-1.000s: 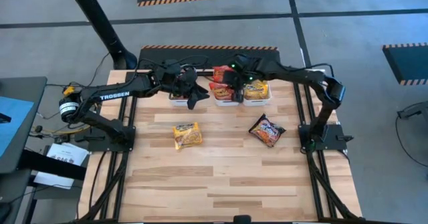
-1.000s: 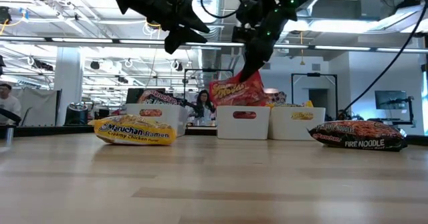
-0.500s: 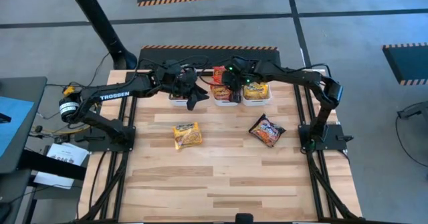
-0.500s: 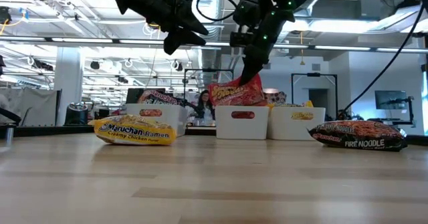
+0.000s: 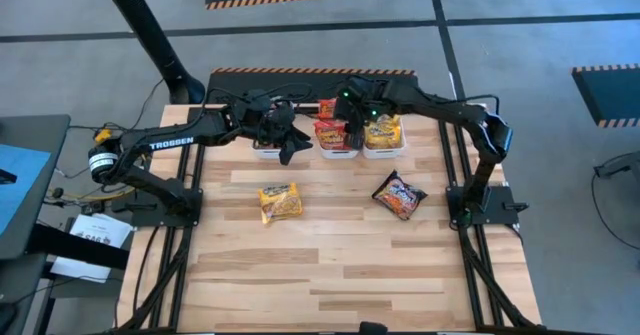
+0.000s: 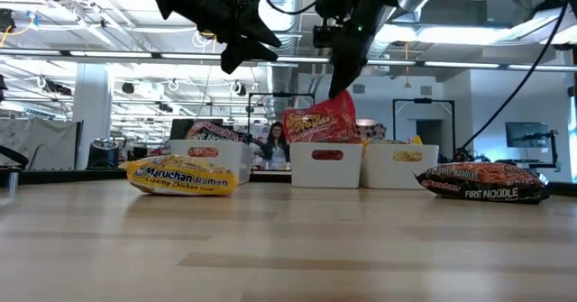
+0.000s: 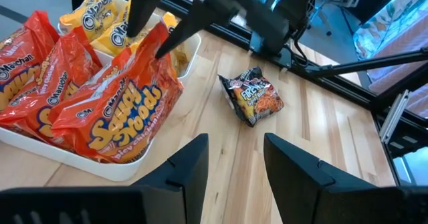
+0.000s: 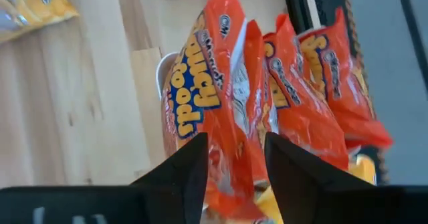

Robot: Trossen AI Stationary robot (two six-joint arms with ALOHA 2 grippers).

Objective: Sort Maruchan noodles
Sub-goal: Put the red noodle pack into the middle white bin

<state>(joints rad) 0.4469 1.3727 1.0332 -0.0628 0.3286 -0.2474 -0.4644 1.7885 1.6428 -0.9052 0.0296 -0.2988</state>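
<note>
Hovering above the left white bin (image 5: 266,151), the left gripper (image 5: 289,145) carries nothing; its fingers (image 7: 190,170) stand moderately apart, with bare table (image 5: 340,265) showing between them in the left wrist view. Dark packets (image 6: 209,131) poke up from that bin just below it in the low view. Well forward of this gripper, out on the open wood, lies a yellow Maruchan Creamy Chicken packet (image 5: 280,202), flat and apart from everything else.

Just right of the left gripper sits the middle white bin (image 5: 338,153), crowded with red packets (image 7: 47,97) standing on edge. The nearest one, a red Saucy Noodles packet (image 6: 319,123), leans upright at the near end of that bin, its top edge sticking well above the rim.

Directly over that packet hangs the right gripper (image 5: 352,125). Its fingers (image 8: 188,177) are spread, with the packet's upper edge between them in the right wrist view; whether either fingertip touches the plastic cannot be told. In the low view the tips sit at the packet's top corner.

Beside the right gripper, further right, the third white bin (image 5: 384,151) holds yellow packets (image 5: 382,133). Forward and to the right of this gripper, a dark Fire Noodle packet (image 5: 399,195) lies tilted on the table, well apart from the bins.
</note>
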